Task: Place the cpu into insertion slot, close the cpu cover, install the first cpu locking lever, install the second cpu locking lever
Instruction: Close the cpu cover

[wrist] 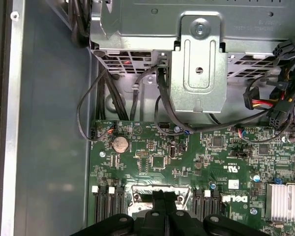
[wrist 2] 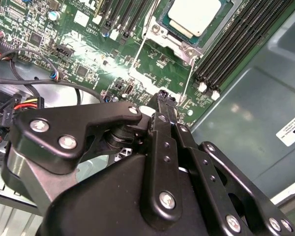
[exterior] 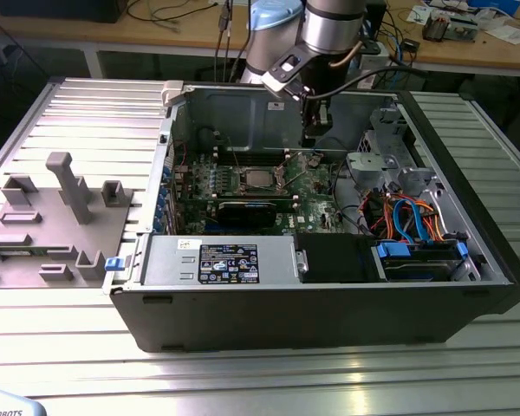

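Gripper: the gripper [exterior: 315,139] hangs inside the case [exterior: 329,321], upper centre of the exterior view. Its fingers are pressed together and hold nothing.
Cpu: the cpu [exterior: 260,179] is already sitting in the slot [wrist 2: 179,45], mid-frame in the exterior view, to the exterior view's left of the gripper and apart from it.
Cover: I cannot tell whether it is down over the chip.
Levers: two thin wire levers [wrist 2: 138,54] run out from the slot's corners. To me they look loose, not latched.
Progress: placing looks done. Both levers seem still to do, and the cover is uncertain.
Second wrist view: the best look at the job. It has the cpu [wrist 2: 194,14] with its silver top, the levers, and the gripper [wrist 2: 162,96] tip just short of the slot.
First wrist view: the gripper [wrist: 164,196] covers most of the slot. This view adds the board [wrist: 152,152], a coin cell [wrist: 120,143], the drive cage [wrist: 199,73] and cables [wrist: 88,113].
Exterior view: it takes in the whole case, with the arm [exterior: 329,26] reaching in from above.
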Controlling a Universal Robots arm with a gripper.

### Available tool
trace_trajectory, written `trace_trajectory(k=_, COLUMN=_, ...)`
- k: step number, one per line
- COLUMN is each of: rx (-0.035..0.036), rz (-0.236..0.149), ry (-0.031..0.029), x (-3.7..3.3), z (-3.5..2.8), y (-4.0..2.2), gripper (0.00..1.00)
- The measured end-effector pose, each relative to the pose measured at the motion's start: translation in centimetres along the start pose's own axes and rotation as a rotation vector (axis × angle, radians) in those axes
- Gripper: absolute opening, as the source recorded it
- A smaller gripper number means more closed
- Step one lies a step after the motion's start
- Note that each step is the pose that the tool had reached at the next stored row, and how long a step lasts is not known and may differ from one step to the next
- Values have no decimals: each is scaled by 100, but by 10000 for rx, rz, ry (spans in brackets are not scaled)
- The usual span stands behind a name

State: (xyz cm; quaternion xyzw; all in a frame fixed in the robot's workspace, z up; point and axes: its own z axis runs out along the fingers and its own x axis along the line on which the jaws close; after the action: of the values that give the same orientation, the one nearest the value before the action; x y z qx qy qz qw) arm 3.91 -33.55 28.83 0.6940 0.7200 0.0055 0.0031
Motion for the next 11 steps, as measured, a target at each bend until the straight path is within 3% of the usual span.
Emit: trace_trajectory(k=11, rx=0, rz=0, ry=-1, x=-2, z=19, y=58, gripper=11)
